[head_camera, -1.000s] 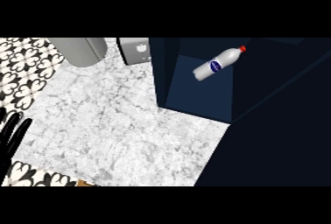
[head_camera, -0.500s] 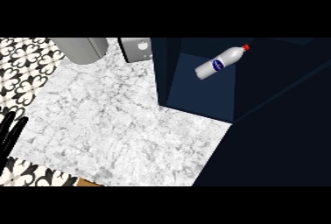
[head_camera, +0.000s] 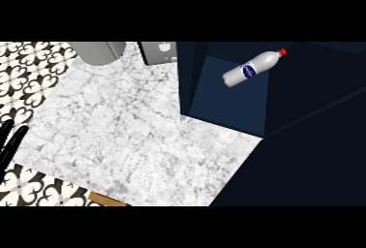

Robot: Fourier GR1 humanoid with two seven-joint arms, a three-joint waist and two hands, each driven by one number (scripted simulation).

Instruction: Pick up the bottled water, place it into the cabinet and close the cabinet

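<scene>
The bottled water [head_camera: 252, 69], white with a blue label and a red cap, lies on its side inside the dark blue cabinet [head_camera: 232, 104] at the upper right. The cabinet's door [head_camera: 314, 145] is a dark panel running down the right side of the view. My left hand [head_camera: 8, 143] shows only as black fingers at the left edge, straight and pointing up, far from the bottle and holding nothing. No part of my right hand appears in the view.
A marble counter top [head_camera: 136, 131] fills the middle. A grey rounded object [head_camera: 100, 51] and a grey box [head_camera: 159, 52] stand at its far edge. Black-and-white patterned tiles [head_camera: 32, 72] lie to the left, and a brown corner [head_camera: 107, 198] shows at the bottom.
My left hand has slid further out past the left edge, so less of it shows. The view has shifted slightly, with the cabinet and bottle sitting a little more to the right.
</scene>
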